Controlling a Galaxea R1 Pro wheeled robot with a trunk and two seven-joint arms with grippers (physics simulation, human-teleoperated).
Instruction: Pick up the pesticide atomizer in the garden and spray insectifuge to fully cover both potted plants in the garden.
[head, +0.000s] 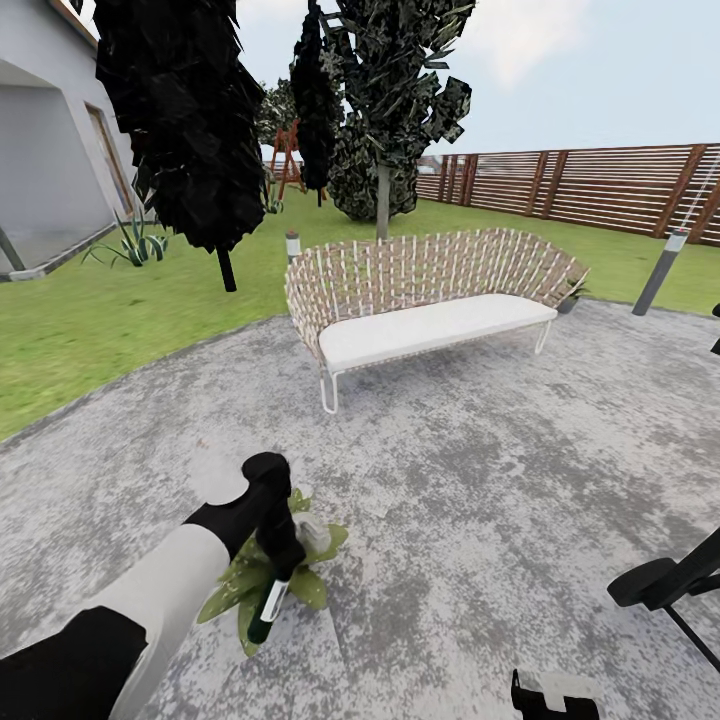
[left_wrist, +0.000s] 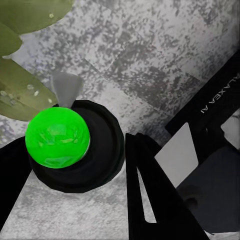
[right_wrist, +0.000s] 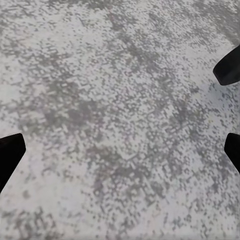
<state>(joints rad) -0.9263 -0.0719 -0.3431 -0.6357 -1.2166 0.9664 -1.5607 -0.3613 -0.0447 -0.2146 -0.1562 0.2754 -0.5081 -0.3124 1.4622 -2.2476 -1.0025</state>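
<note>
The pesticide atomizer (head: 268, 603), a slim dark green bottle with a white label, hung tilted in the clenched left hand (head: 283, 560) right over a potted plant (head: 232, 585) on the mottled grey stone patio (head: 470, 480). Broad, white-speckled leaves lay just beside it. The nozzle might miss outer leaves, leaving patchy cover. The right hand (right_wrist: 120, 115) hovered released over bare stone.

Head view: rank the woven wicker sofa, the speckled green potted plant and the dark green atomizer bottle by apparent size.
1. Woven wicker sofa, largest though farthest.
2. Speckled green potted plant.
3. Dark green atomizer bottle, smallest, partly hidden by the left gripper.
</note>
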